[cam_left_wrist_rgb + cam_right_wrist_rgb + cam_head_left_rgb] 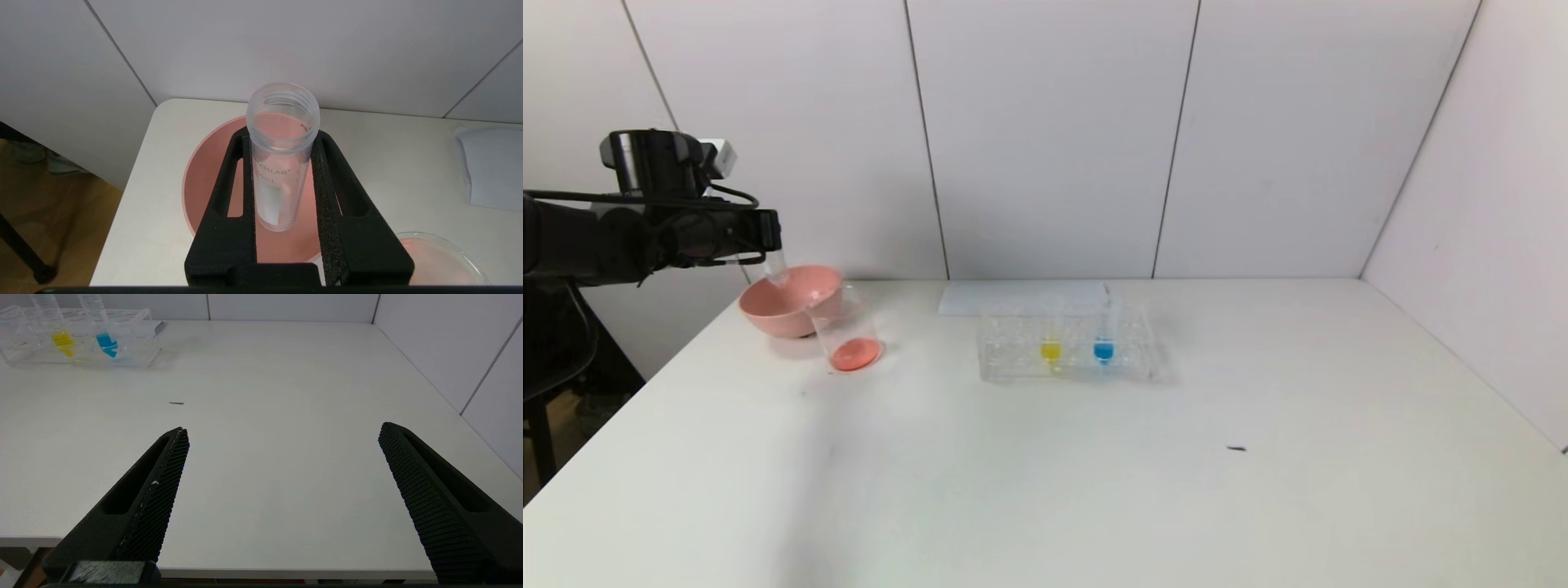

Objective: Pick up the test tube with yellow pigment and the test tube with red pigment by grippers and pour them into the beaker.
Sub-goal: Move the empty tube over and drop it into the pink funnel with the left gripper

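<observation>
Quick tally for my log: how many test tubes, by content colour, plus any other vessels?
Yellow-liquid clear tube, in rack: 1
Blue-liquid clear tube, in rack: 1
Emptied clear tube, in left gripper over the bowl: 1
Pink bowl: 1
Clear glass beaker, red liquid: 1
Total: 5

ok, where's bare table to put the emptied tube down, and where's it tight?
Free: the near half of the table in front of the tube rack, and the stretch to its right up to the wall. Tight: the far-left corner, where pink bowl and beaker stand close together under the left tool.
</observation>
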Action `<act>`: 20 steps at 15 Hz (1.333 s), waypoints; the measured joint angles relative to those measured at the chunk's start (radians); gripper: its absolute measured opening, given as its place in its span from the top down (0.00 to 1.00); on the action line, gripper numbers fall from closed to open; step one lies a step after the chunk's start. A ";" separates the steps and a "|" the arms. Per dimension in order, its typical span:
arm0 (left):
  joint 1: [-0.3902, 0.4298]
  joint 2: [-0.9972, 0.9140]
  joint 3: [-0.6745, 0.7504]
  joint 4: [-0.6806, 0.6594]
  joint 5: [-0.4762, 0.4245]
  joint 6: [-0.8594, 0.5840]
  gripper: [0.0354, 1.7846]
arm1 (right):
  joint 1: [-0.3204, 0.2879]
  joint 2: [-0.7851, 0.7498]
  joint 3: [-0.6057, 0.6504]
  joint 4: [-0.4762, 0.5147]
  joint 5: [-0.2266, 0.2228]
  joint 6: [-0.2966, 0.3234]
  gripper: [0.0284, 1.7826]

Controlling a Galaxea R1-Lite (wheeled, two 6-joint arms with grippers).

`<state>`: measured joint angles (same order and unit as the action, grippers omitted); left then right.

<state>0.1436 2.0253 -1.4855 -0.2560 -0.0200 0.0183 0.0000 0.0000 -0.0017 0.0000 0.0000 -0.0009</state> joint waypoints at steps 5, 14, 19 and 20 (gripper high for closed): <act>0.000 0.048 -0.025 -0.020 0.000 0.002 0.77 | 0.000 0.000 0.000 0.000 0.000 0.000 0.05; 0.009 0.111 -0.055 -0.036 -0.010 0.004 0.77 | 0.000 0.000 0.000 0.000 0.000 0.000 0.05; 0.017 0.137 -0.059 -0.044 -0.027 0.006 0.77 | 0.000 0.000 0.000 0.000 0.000 0.000 0.05; 0.017 0.140 -0.060 -0.044 -0.032 0.006 0.77 | 0.000 0.000 0.000 0.000 0.000 0.000 0.05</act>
<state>0.1611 2.1649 -1.5451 -0.3002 -0.0519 0.0240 0.0000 0.0000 -0.0017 0.0000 0.0000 -0.0013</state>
